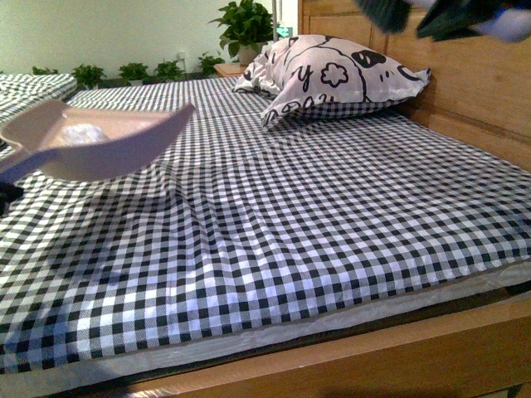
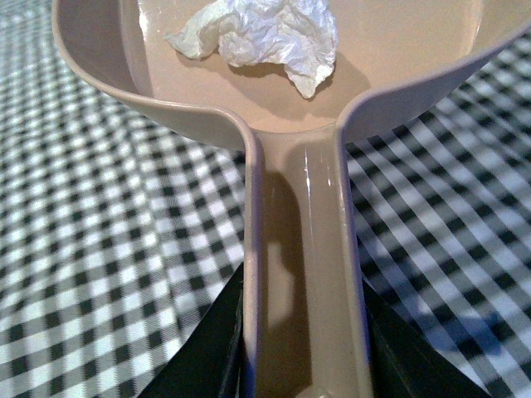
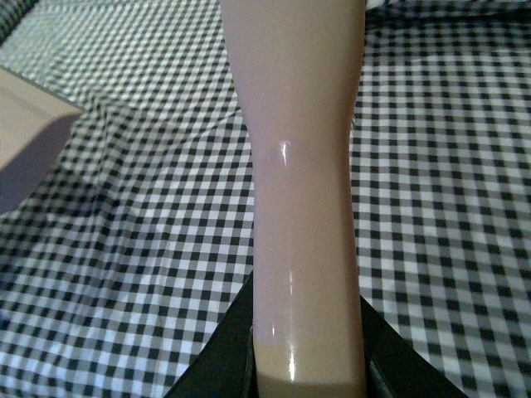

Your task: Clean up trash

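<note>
Checked bedsheet [image 1: 290, 232] fills the front view; at left the dustpan [image 1: 99, 141] hangs above it, trash [image 1: 83, 133] inside. Left wrist view: left gripper [image 2: 303, 348] clamped on dustpan handle. Right wrist view: right gripper [image 3: 307, 348] grips a pale handle [image 3: 299, 166].

The right gripper [image 1: 452, 15] is blurred, cut off by the top edge, perhaps gripping something.
</note>
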Robot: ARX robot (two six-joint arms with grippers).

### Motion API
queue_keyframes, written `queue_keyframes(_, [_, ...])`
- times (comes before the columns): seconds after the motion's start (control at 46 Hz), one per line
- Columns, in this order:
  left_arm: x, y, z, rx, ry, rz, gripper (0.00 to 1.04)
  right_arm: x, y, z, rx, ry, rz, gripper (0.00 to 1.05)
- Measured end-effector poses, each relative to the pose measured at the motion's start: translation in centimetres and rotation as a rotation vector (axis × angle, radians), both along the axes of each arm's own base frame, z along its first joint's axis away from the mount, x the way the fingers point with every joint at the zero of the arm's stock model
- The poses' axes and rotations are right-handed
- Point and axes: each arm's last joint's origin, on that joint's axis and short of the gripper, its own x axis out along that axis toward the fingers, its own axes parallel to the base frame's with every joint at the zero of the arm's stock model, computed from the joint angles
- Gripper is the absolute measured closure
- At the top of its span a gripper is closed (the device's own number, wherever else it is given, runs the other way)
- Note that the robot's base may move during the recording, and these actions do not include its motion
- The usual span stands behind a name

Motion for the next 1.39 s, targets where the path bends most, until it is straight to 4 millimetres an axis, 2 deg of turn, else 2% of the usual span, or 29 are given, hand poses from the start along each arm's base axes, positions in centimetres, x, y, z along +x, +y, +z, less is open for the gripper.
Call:
queue_keyframes(0.109, [-0.6, 0.5, 2.6, -0.056, -0.092, 0.149, 0.78, -3.7, -2.8, 1.7, 0.090, -0.010, -0.028, 0.86])
queue_keyframes(0.261, [-2.1, 0.8, 5.4, -0.031, -0.208, 0.305, 0.78, -8.1, -4.5, 3.9, 0.191, -0.045, -0.013, 0.86])
queue_keyframes(0.413, [-6.3, -0.4, 8.5, -0.009, -0.337, 0.400, 0.78, -14.3, -5.3, 7.4, 0.296, -0.149, -0.001, 0.86])
queue_keyframes(0.5, [-9.2, -1.5, 9.2, -0.004, -0.382, 0.400, 0.78, -17.1, -5.4, 8.4, 0.348, -0.186, 0.008, 0.86])
queue_keyframes(0.565, [-10.7, -2.1, 9.3, -0.001, -0.400, 0.404, 0.78, -18.3, -5.4, 8.7, 0.369, -0.200, 0.003, 0.86])
queue_keyframes(0.761, [-16.8, -4.1, 9.4, -0.002, -0.498, 0.446, 0.78, -22.6, -5.7, 9.4, 0.453, -0.248, -0.051, 0.86])
queue_keyframes(0.891, [-19.6, -4.9, 8.8, -0.021, -0.528, 0.443, 0.78, -25.8, -5.9, 10.0, 0.506, -0.301, -0.097, 0.86])
queue_keyframes(1.152, [-22.2, -5.2, 7.2, -0.097, -0.552, 0.493, 0.78, -28.7, -6.4, 8.6, 0.529, -0.343, -0.230, 0.86])
queue_keyframes(1.391, [-23.3, -5.3, 6.2, -0.169, -0.572, 0.505, 0.78, -29.1, -6.4, 7.1, 0.473, -0.375, -0.382, 0.86])
